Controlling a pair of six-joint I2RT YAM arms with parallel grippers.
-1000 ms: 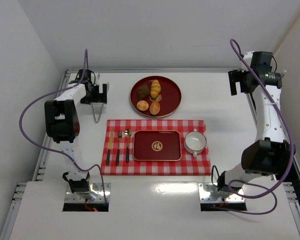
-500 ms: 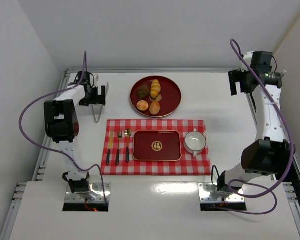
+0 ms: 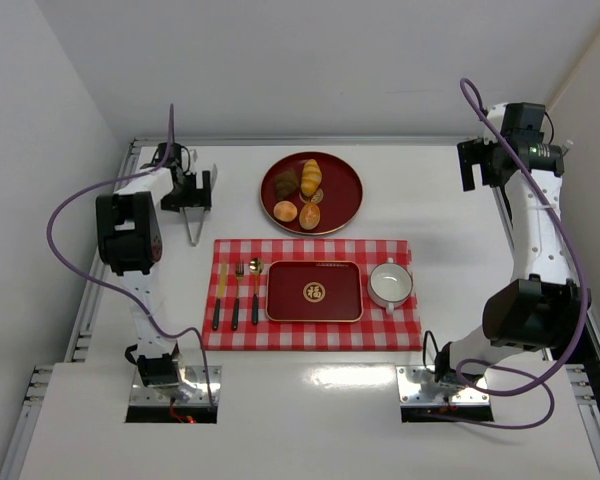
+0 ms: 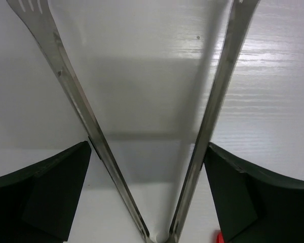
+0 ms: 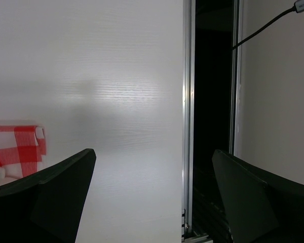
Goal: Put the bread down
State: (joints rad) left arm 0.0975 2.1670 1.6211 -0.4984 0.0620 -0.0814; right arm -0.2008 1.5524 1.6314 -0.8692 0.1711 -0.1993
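Overhead view: the bread (image 3: 285,211), a small round golden-orange bun, lies at the lower left of the round red plate (image 3: 342,185) in the upper centre, among other rolls. Below the plate, a checked cloth (image 3: 380,330) carries a rectangular tray (image 3: 314,291) and a cup (image 3: 389,284). Neither wrist view shows the bread. Only the left wrist view shows the grasp: the left gripper (image 4: 148,147) stands wide, each finger (image 4: 50,187) against the outside of one arm of the metal tongs (image 4: 71,91), which spread in a V over the white table (image 4: 142,76). Overhead, this arm reaches to the upper left, well apart from the plate. The right gripper (image 5: 154,152), at the upper right, is spread with nothing between its fingers.
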